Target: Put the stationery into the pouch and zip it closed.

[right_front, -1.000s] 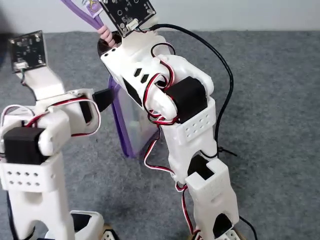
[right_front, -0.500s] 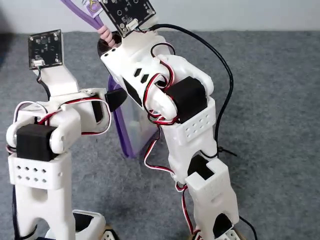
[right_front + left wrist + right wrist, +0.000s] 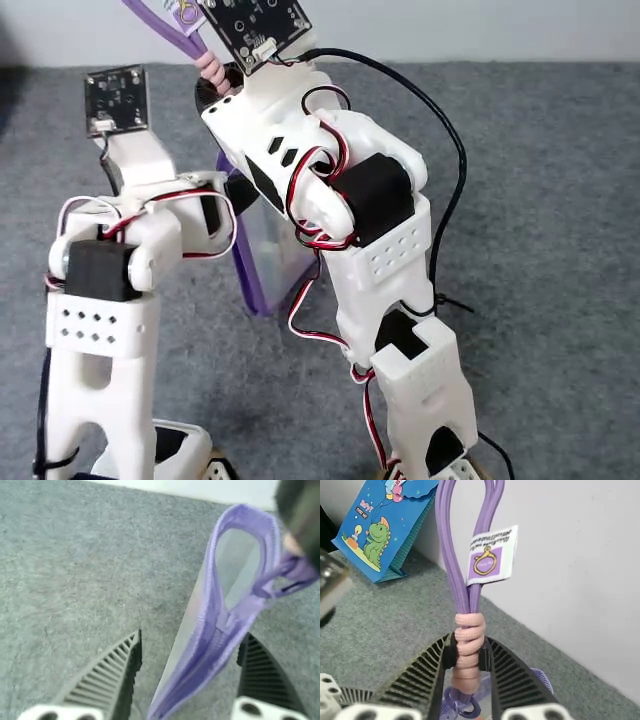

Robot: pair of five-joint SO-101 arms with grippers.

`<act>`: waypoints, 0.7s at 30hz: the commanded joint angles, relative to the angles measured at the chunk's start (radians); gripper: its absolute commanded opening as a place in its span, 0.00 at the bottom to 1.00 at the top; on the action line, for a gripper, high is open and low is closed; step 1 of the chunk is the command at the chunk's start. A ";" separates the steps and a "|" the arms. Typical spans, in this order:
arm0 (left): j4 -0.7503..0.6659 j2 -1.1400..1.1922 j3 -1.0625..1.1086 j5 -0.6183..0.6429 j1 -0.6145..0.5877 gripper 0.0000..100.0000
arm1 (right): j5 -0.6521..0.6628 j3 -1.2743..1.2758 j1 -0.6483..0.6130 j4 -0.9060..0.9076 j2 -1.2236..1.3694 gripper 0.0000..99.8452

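L hand (image 3: 191, 640) is wide open, holding nothing, fingers either side of the pouch (image 3: 220, 615). It's upright over the bench (image 3: 75, 570), w/ the zip edge running away from L toward R hand (image 3: 467, 652), which is clamped on the strap (image 3: 452, 555).

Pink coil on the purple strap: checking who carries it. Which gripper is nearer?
Right. The right gripper is shut on the pink coil; the left gripper is open, apart from it, at the pouch.
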 commanded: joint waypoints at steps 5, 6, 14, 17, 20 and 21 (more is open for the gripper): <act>-0.031 -0.018 -0.005 -0.005 0.064 0.15 | -0.028 -0.044 0.012 0.001 -0.061 0.01; -0.041 -0.020 -0.005 -0.005 0.068 0.12 | -0.037 -0.044 0.012 0.002 -0.061 0.01; -0.094 -0.023 -0.012 -0.005 0.061 0.01 | -0.049 -0.044 0.036 0.002 -0.061 0.01; -0.089 -0.034 -0.012 -0.003 0.068 0.01 | -0.051 -0.044 0.068 -0.002 -0.061 0.01; -0.091 -0.098 -0.007 0.020 0.069 0.01 | -0.052 -0.044 0.102 -0.018 -0.053 0.01; -0.091 -0.121 -0.007 0.034 0.069 0.01 | -0.057 -0.041 0.116 -0.030 -0.051 0.01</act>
